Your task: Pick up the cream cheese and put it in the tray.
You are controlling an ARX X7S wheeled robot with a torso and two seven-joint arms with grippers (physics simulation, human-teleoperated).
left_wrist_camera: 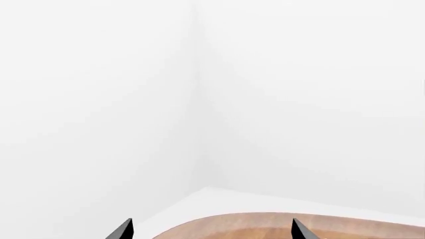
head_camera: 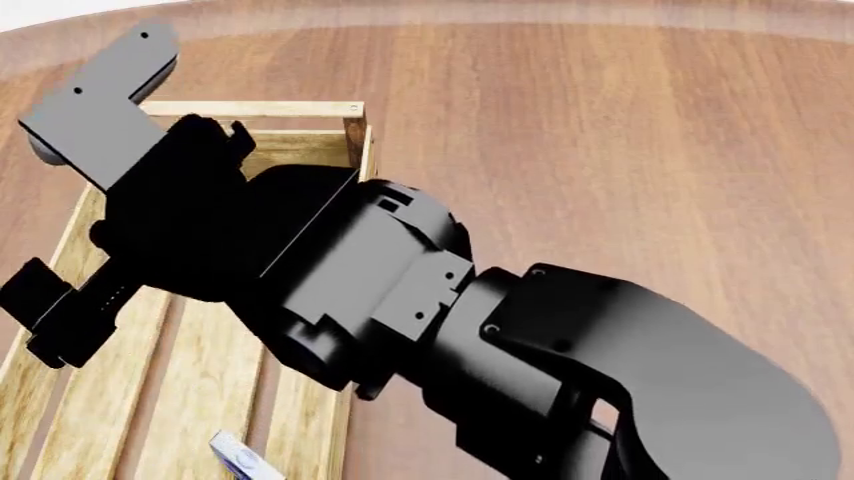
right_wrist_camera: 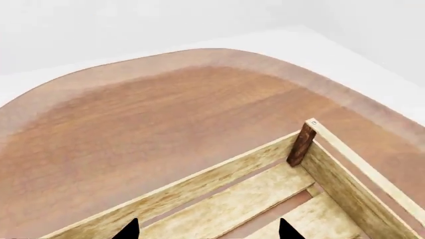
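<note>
Small flat white cream cheese box with blue oval label (head_camera: pixel 240 458) inside light-wood slatted tray (head_camera: pixel 187 380) at lower left, right claw (right_wrist_camera: pixel 207 230) spread open above tray, left claw (left_wrist_camera: pixel 211 230) open, round brown wooden table (head_camera: pixel 601 130).

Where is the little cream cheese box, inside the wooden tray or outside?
Inside. The cream cheese lies on the slats of the tray, between its side rails.

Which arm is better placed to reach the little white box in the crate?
Right, probably. The right end effector hangs open over the crate, where the box lies. The left end effector faces only wall and table edge.
</note>
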